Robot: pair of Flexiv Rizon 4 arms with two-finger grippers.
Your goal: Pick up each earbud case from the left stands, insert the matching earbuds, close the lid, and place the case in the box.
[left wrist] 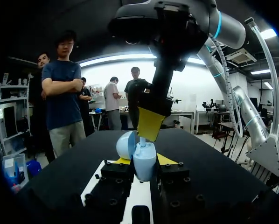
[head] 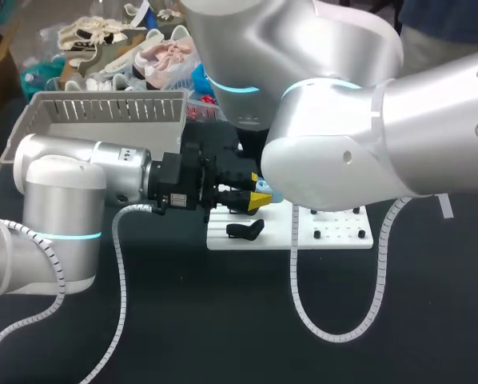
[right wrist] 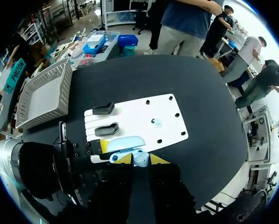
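Left gripper (left wrist: 144, 160) clamps the open blue case (left wrist: 145, 169) upright over the white stand plate's (right wrist: 144, 116) edge, steadying it so the right gripper (right wrist: 140, 158), pinching an earbud (left wrist: 142, 139), can seat it from above.

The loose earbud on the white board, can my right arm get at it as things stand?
Probably yes. The earbud lies bare on the white board ahead of the right gripper, nothing over it. The left gripper, shut on the earbud case, sits under the right gripper, off that path.
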